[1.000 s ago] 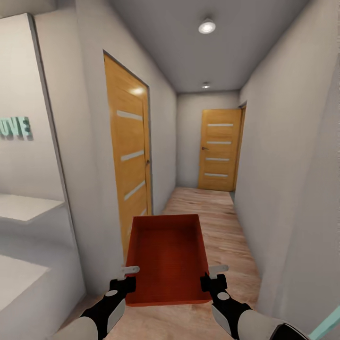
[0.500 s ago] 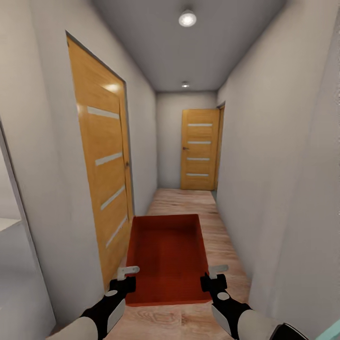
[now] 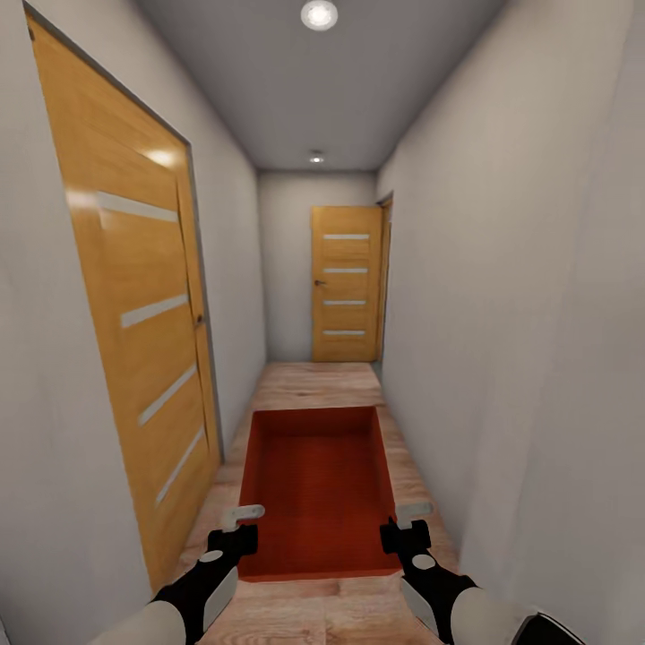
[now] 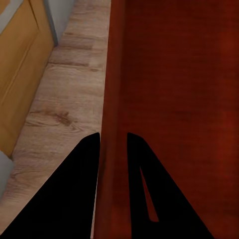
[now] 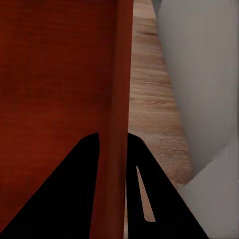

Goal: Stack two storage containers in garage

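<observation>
I carry one orange-red lidless storage container (image 3: 318, 488) level in front of me, above the wood-plank hallway flooring. My left gripper (image 3: 244, 517) is shut on its left wall near the front corner; the left wrist view has that wall (image 4: 113, 124) between the two dark fingers. On the opposite side, my right gripper (image 3: 410, 514) is shut on the right wall (image 5: 119, 124), which runs between its fingers. The container is empty inside.
A narrow corridor stretches ahead between pale grey walls. A closed wooden door (image 3: 134, 340) stands close on the left, and another wooden door (image 3: 346, 283) stands open at the hall's end. The right wall (image 3: 537, 340) is close. Round ceiling lights (image 3: 319, 14) are overhead.
The view has advanced into the corridor and swung: the white shelf and lettered wall at the left are gone, and the left door looms larger. The container and both grippers hold the same pose.
</observation>
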